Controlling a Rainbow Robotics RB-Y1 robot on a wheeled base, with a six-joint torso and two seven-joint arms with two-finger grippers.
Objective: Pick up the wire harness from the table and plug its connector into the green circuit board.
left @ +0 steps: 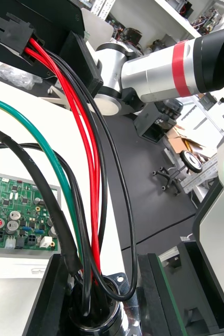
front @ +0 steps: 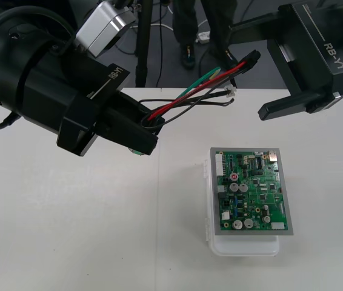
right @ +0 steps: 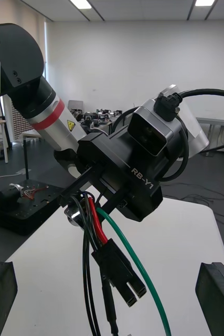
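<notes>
Gripping harness (front: 189, 97) by its socket (left: 104, 302) in clamped left hand (front: 144, 130), far-left of board (front: 251, 191), to present plug (front: 248, 60) to empty, wide-spread right hand (front: 250, 76) beyond board

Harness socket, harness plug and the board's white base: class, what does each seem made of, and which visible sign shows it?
The socket: likely metal, shown by its bright silvery flange. The plug: probably moulded plastic, matt black with square cells. The white base: seemingly smooth plastic, faintly glossy.

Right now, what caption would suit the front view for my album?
Left gripper holds the wire harness aloft, plug toward the open right gripper; the green circuit board sits nearby.
</notes>
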